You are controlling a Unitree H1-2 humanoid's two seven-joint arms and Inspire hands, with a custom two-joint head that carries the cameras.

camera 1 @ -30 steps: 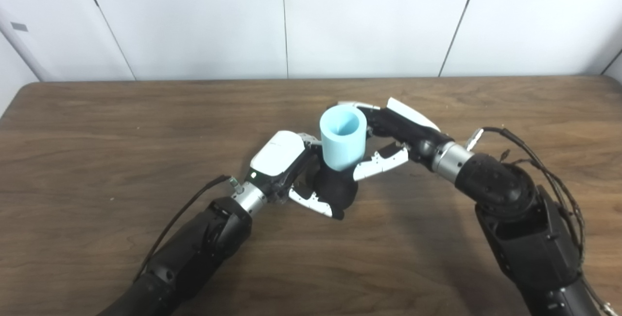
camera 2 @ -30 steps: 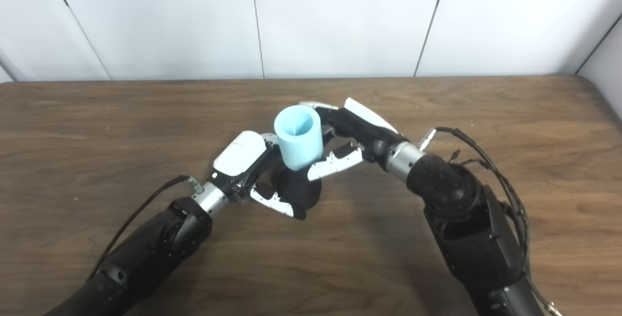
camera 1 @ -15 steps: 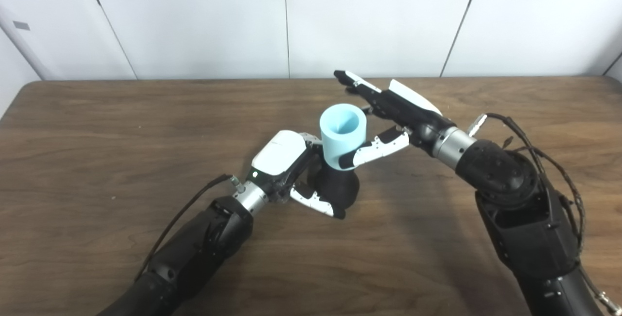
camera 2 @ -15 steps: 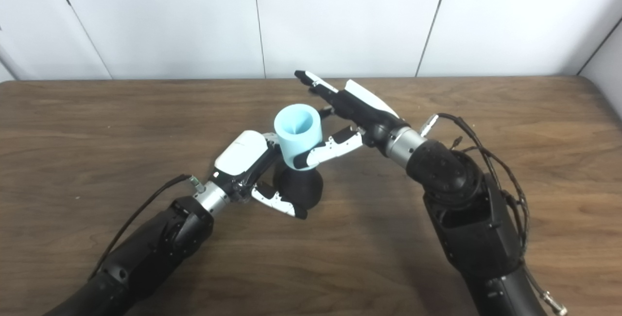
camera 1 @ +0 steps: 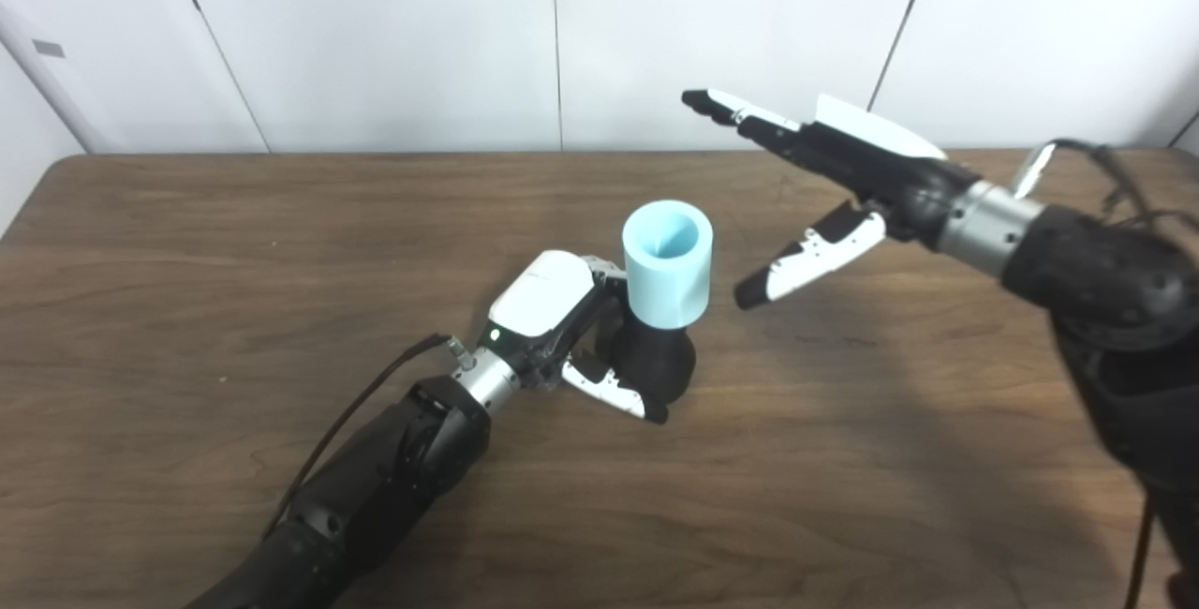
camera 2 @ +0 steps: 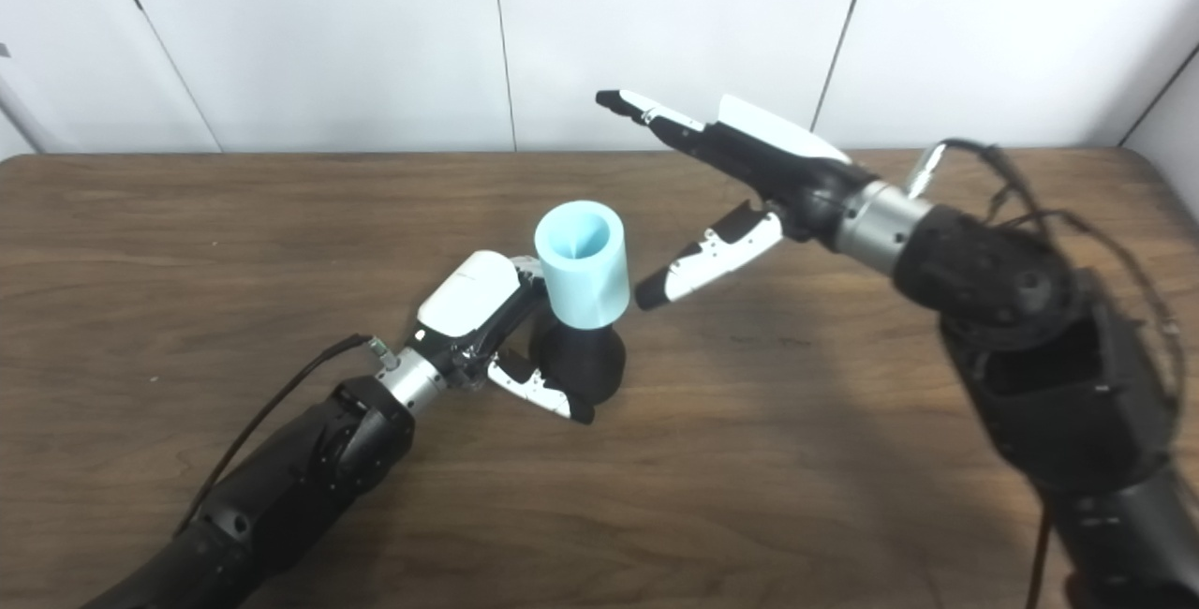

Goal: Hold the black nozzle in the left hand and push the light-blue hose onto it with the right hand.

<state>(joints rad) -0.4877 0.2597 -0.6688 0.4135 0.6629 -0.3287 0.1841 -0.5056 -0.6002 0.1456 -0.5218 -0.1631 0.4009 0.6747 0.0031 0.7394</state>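
The black nozzle stands upright on the table with its flared base down. My left hand is shut on it, fingers behind and thumb curled across the front of the base. The light-blue hose, a short wide tube with its open end up, sits on top of the nozzle. My right hand hovers open, up and to the right of the hose, fingers stretched out and thumb pointing down toward the tube without touching it.
The brown wooden table runs wide on every side, its far edge meeting the white panelled wall. Cables loop off my right forearm. A small speck lies near the left table edge.
My right hand let go of the hose, spread its fingers and rose up and to the right. The hose stayed on the nozzle, and my left hand kept its hold.
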